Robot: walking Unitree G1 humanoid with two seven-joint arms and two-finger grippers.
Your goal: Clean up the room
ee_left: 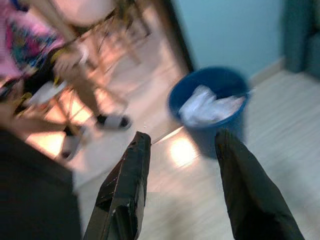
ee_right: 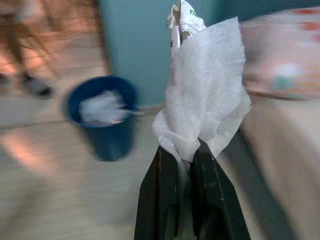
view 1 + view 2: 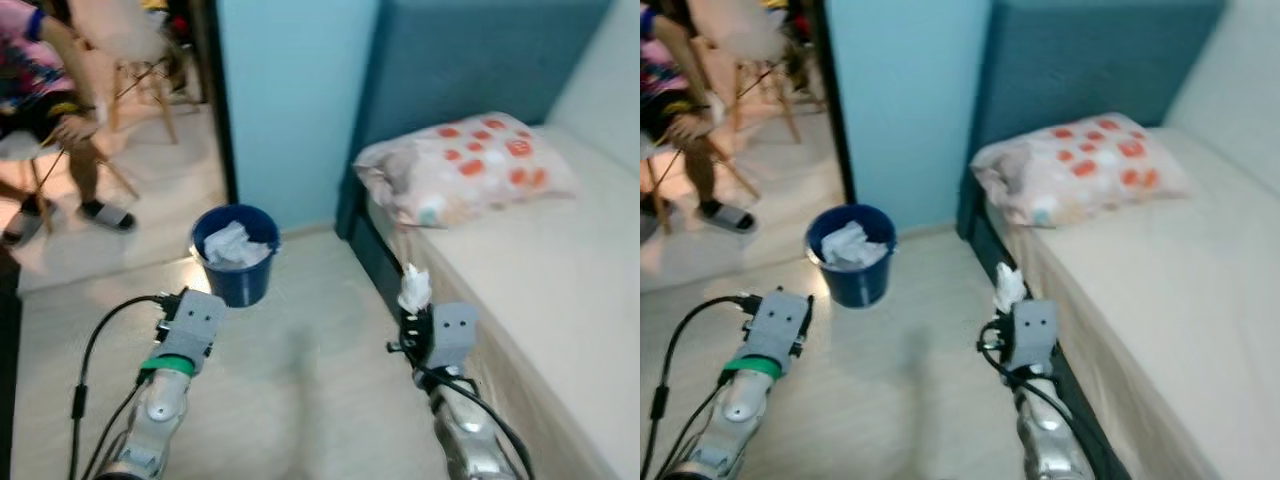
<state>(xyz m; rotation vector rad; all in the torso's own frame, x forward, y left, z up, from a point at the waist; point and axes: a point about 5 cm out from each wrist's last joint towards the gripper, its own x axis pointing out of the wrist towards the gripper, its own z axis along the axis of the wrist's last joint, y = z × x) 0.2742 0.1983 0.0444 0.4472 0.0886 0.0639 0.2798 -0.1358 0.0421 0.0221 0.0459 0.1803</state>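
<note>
Tissue (image 2: 207, 95) is pinched tight in the right gripper (image 2: 187, 150), beside the bed (image 3: 560, 280). Left gripper (image 1: 182, 150) is open and holds nothing. Next job, I think: carry it over the blue bin (image 3: 236, 255) and let go.

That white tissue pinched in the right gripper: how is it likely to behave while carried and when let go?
The tissue is crumpled and sticks out beyond the right gripper's fingertips, so it is probably floppy and very light. Released, it would likely drift rather than drop straight, so letting go close above the blue bin seems safer. It may cling to the fingers.
</note>
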